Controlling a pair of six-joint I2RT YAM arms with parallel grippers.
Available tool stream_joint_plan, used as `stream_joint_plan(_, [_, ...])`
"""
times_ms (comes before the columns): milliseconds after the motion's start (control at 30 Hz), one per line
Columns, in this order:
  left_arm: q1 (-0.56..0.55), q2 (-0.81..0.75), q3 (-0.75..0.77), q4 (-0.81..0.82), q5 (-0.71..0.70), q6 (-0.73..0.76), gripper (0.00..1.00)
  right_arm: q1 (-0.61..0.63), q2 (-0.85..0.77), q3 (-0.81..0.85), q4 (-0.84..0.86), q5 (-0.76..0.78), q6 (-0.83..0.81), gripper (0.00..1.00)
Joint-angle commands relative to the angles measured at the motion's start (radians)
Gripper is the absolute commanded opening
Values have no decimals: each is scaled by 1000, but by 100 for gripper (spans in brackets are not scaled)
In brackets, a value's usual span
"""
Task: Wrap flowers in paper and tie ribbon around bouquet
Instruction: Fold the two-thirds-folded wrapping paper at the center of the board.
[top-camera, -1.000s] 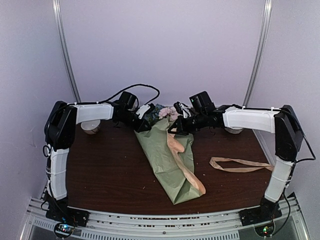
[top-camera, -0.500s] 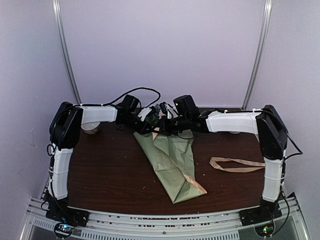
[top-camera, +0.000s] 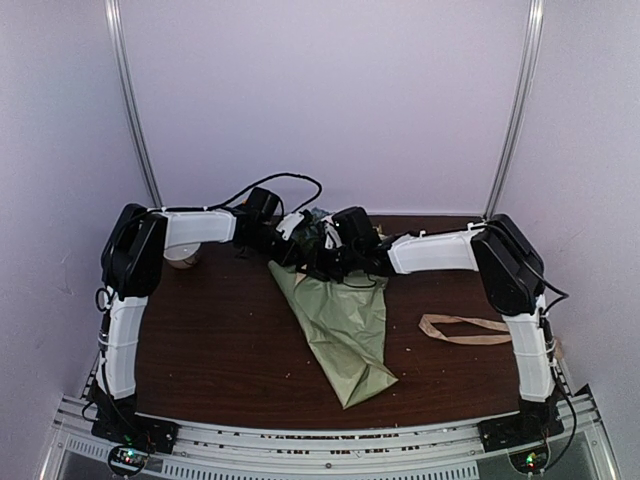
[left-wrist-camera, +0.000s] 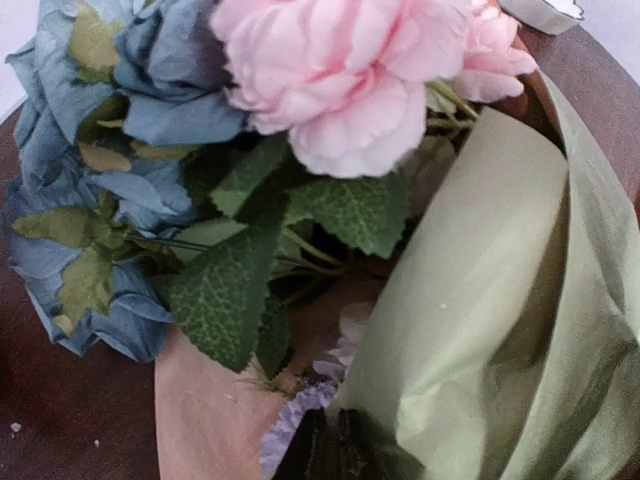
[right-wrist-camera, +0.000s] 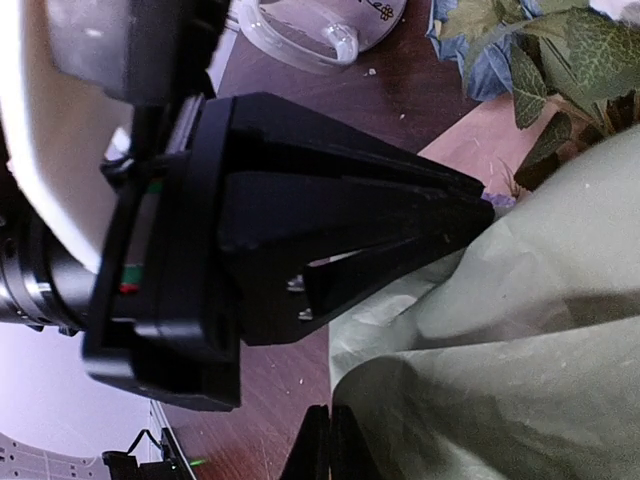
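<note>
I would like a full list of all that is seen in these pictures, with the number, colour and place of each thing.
paper: one, sage green outside and tan inside, folded as a cone around the flowers, mid table, narrow end toward the near edge.
flowers: one bunch, pink, blue and lavender blooms with green leaves, at the cone's wide far end.
ribbon: one, beige-tan, loose loop on the table, right of the cone, apart from it.
cup: one, white, far left of the table.
table: one, dark brown wood.
left arm, right arm: white and black, both reaching to the cone's wide end.
left gripper: black, tips at the paper's edge.
right gripper: black, shut, against the paper.
</note>
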Motion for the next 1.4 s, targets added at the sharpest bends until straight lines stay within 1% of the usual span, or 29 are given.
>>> stream_joint_plan(0, [9, -29, 39, -32, -46, 3, 22, -19, 14, -17, 71, 58, 83, 0])
stream_joint_plan(100, [14, -69, 34, -37, -72, 12, 38, -26, 32, -16, 67, 61, 89, 0])
stream_joint_plan(200, [14, -124, 10, -47, -75, 23, 58, -27, 52, -2, 60, 56, 90, 0])
stream_joint_plan(267, [15, -177, -37, -46, -90, 13, 63, -27, 60, 7, 60, 52, 93, 0])
stream_joint_plan(333, [14, -253, -117, -27, -99, -15, 64, -27, 61, 18, 62, 51, 92, 0])
stream_joint_plan(433, [11, -375, -280, 32, -88, -72, 64, -27, 55, 29, 60, 58, 88, 0])
stream_joint_plan(467, [6, -416, -344, 47, -79, -97, 63, -27, 54, 32, 60, 60, 86, 0])
stream_joint_plan(533, [-20, -436, -399, 68, -40, -134, 59, -27, 54, 38, 60, 64, 84, 0])
stream_joint_plan(600, [-61, -418, -414, 60, -24, -128, 58, -26, 54, 42, 61, 64, 83, 0])
stream_joint_plan(667, [-86, -388, -412, 60, -40, -123, 59, -26, 52, 40, 62, 60, 79, 0])
stream_joint_plan(800, [-90, -341, -384, 87, -76, -140, 67, -24, 37, 28, 71, 51, 72, 0])
stream_joint_plan(900, [-90, -298, -337, 67, -108, -125, 67, -20, 20, 24, 67, 54, 54, 0])
stream_joint_plan(1033, [-95, -263, -314, 73, -84, -126, 63, -18, 9, 24, 66, 51, 41, 0])
stream_joint_plan(1100, [-97, -251, -316, 76, -78, -124, 56, -18, 5, 24, 67, 47, 39, 0])
stream_joint_plan(1133, [-97, -248, -321, 81, -72, -126, 48, -17, 4, 24, 66, 46, 38, 0])
stream_joint_plan(1233, [-98, -254, -344, 104, -54, -132, 18, -16, -6, 25, 56, 44, 23, 0])
stream_joint_plan(1267, [-98, -258, -352, 114, -52, -137, 10, -16, -11, 25, 47, 45, 14, 0])
stream_joint_plan(1300, [-96, -258, -358, 122, -49, -139, 4, -15, -18, 24, 41, 47, 4, 0])
stream_joint_plan(1333, [-96, -257, -363, 128, -45, -141, 1, -14, -25, 22, 39, 45, -11, 1])
stream_joint_plan(1367, [-95, -255, -367, 137, -40, -142, 0, -13, -35, 18, 38, 41, -31, 2])
